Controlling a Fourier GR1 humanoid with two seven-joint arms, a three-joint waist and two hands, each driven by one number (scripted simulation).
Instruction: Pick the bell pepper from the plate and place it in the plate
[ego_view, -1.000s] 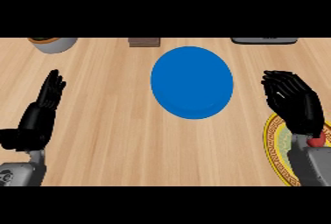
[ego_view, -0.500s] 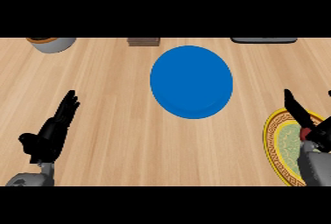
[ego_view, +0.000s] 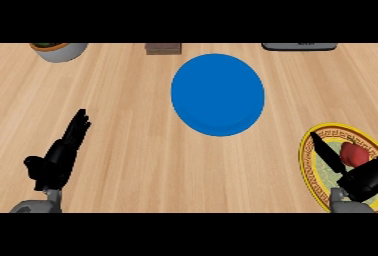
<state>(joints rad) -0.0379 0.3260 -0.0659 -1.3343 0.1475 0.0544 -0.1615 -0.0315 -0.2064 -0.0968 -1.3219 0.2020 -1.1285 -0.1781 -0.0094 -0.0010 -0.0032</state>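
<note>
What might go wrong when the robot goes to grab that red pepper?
1. The bell pepper lies right beside the right hand, whose fingers are open, so they might nudge it instead of catching it.
2. The patterned plate might slide if bumped.
3. The blue plate lies well away, so the pepper might slip on the way.

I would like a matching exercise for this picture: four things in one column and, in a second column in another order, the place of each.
Things:
1. blue plate
2. bell pepper
3. left hand
4. grey pot

Places:
A. on the yellow plate, lower right
B. top left corner
C. middle of the view
D. lower left, fingers straight, touching no plate

Pairs: 1-C, 2-A, 3-D, 4-B.
</note>
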